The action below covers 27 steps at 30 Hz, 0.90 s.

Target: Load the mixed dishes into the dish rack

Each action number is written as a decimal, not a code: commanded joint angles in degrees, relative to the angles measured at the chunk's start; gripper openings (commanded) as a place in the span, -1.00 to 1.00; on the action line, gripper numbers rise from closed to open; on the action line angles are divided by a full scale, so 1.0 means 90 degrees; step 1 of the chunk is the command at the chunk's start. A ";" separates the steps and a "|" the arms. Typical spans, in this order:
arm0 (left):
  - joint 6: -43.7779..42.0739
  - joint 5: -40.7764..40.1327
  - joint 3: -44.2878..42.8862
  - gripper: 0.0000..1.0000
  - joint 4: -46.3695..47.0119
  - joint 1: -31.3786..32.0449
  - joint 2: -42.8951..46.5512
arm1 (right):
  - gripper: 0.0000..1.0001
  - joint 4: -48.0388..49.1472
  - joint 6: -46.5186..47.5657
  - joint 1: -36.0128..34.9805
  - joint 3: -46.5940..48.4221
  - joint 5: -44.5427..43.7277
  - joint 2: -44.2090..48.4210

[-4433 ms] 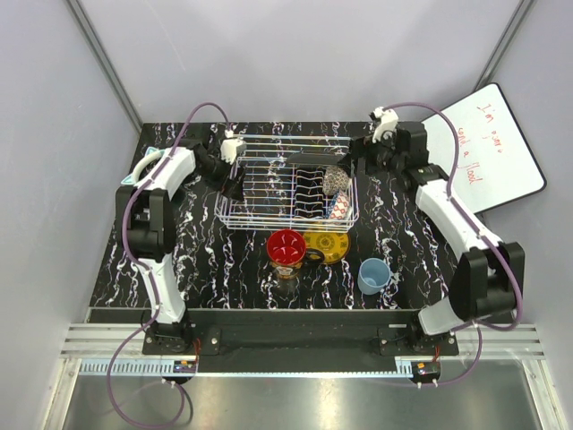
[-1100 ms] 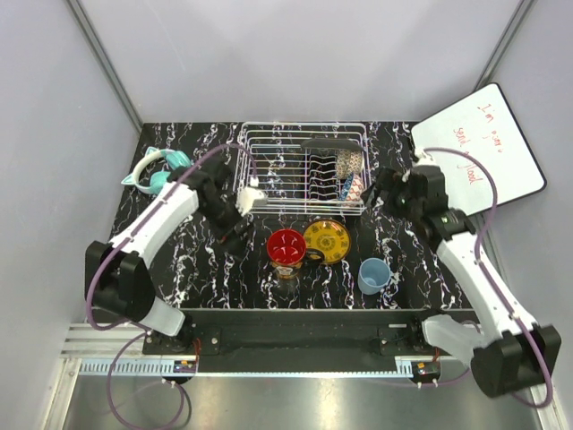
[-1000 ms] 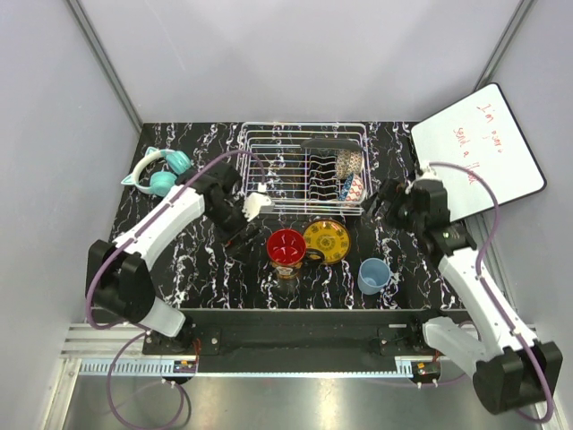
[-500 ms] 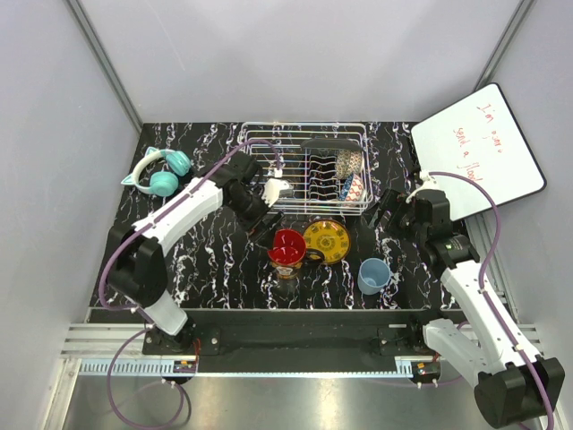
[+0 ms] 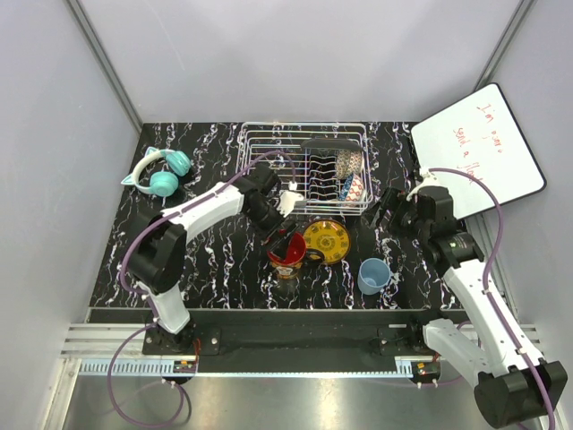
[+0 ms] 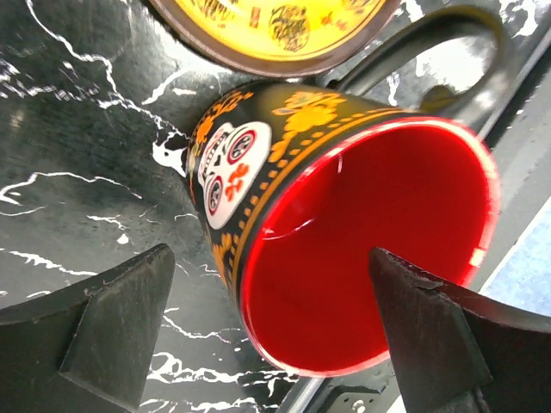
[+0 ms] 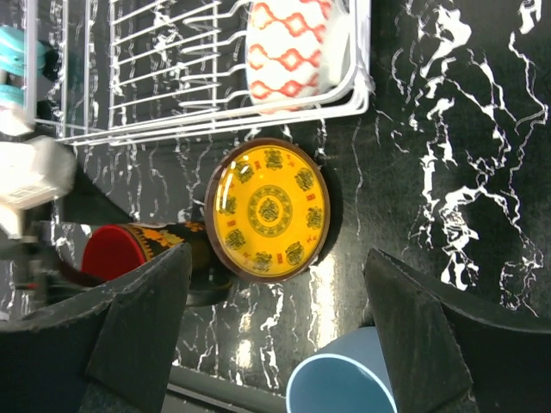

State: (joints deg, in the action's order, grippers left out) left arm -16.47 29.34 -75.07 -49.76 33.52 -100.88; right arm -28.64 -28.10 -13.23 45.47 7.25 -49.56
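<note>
A dark mug (image 6: 284, 163) with a red inside and skull pattern stands upright on the black marble table; in the top view the mug (image 5: 286, 246) shows as a red circle. My left gripper (image 6: 269, 258) is open, one finger on each side of the mug's rim, not touching it. Beside the mug lies the yellow patterned plate (image 5: 327, 240). My right gripper (image 7: 277, 254) is open and empty, above the yellow plate (image 7: 269, 209) and the light-blue cup (image 7: 340, 387). The dish rack (image 5: 260, 170) holds a dark plate (image 5: 320, 145) and patterned bowls (image 5: 349, 166).
Teal headphones (image 5: 161, 173) lie at the far left of the table. A whiteboard (image 5: 479, 148) with red writing leans at the far right. The light-blue cup (image 5: 374, 275) stands near the front edge. An orange-mesh bowl (image 7: 288, 47) sits at the rack's corner.
My left gripper has swung right and toward the front, from beside the rack to the mug. My right arm has drawn back slightly, its jaws a little narrower.
</note>
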 commanded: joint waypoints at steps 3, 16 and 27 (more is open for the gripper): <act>-0.0074 0.0138 0.0615 0.91 0.0450 -0.0003 0.0095 | 0.76 -0.0215 0.0241 -0.0033 0.0718 0.0415 -0.0206; -0.0123 0.0197 0.0841 -0.97 0.0461 0.0016 0.0301 | 0.73 -0.0479 0.0329 -0.0024 0.1168 0.0767 -0.0685; -0.0338 0.0431 0.0247 -1.00 -0.0271 -0.0042 0.0943 | 0.72 -0.0343 0.0368 -0.0024 0.1285 0.0894 -0.0860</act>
State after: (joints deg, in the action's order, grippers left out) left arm -19.05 28.86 -67.13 -45.34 33.34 -99.20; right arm -32.91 -25.69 -13.26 54.02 13.23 -56.36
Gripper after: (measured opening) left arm 0.184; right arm 0.862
